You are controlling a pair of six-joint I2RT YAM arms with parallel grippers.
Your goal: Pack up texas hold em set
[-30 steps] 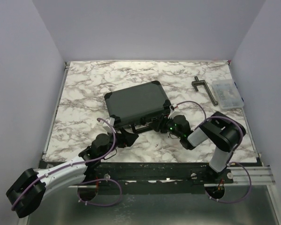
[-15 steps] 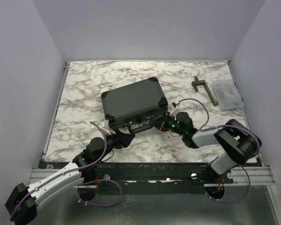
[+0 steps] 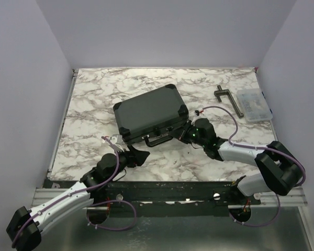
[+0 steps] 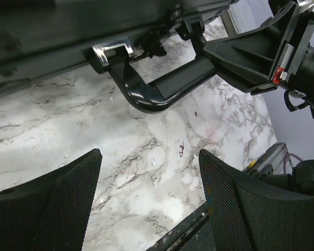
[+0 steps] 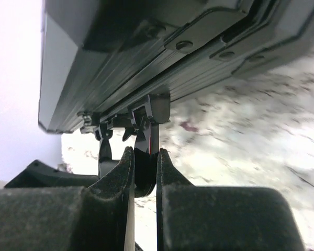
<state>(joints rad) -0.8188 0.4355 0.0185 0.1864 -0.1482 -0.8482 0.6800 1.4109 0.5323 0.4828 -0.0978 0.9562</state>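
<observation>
We saw right tool [image 5: 145, 159] clamped on handle [image 4: 167, 89] of black case [image 3: 149, 111]; left tool [image 4: 149, 156] was apart, empty, near that handle over counter [image 3: 94, 99].

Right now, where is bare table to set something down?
Bare table lies left of and behind the black case. Crowded: the case's front, with left gripper and right gripper at its handle, and the far right corner, with T-shaped tool and clear box.
</observation>
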